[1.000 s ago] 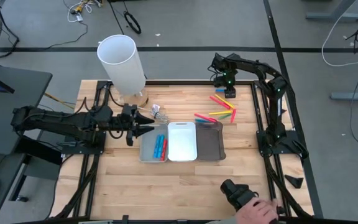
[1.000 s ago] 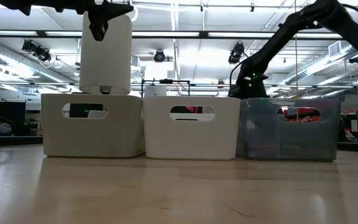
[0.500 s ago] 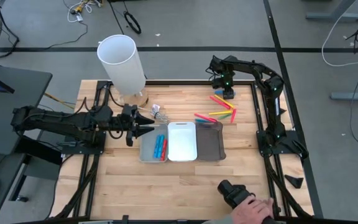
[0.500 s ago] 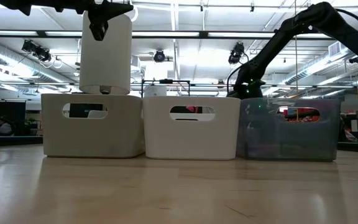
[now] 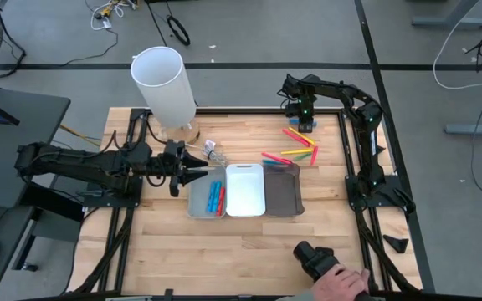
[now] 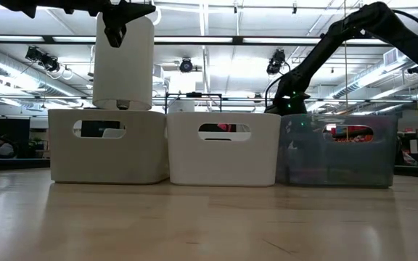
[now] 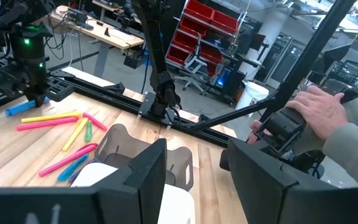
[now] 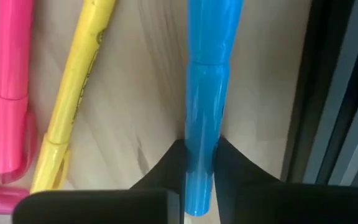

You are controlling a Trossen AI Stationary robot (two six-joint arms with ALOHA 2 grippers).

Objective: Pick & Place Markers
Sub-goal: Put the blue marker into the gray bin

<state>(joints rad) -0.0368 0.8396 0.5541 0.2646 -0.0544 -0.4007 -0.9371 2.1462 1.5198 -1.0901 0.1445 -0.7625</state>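
While the right tool (image 8: 199, 163) sits low at the far right corner of the counter (image 5: 249, 242), these lines hold:

Blue marker: a blue marker (image 8: 205, 93) lies lengthwise between the two dark fingers (image 8: 164, 167) of the right tool, both pressed against its barrel, so the tool is clamped on it; the marker rests on the wood.
Neighbours of the blue marker: a yellow marker (image 8: 73, 93) lies just beside it, and a pink marker (image 8: 11, 93) beyond that one.
Loose markers: a scatter of pink, yellow and green markers (image 5: 295, 146) lies on the wood between the right tool (image 5: 306, 125) and the dark tray (image 5: 284, 196).
Trays: three stand in a row mid-counter, touching; the grey tray (image 5: 197, 205) holds blue and red markers (image 5: 215, 199), the white tray (image 5: 244, 191) is next to it, then the dark tray.
Left tool: the left tool (image 5: 197, 171) hangs high above the grey tray, fingers apart, nothing between them.
Counter: pale wooden planks in a black frame; a tall white cylinder (image 5: 166, 88) stands at the corner beyond the grey tray.
Room: grey floor with cables, red shelving and desks; a person's hand (image 5: 346, 287) rests on a black device at the near edge beyond the dark tray.
Writing: none can be read.
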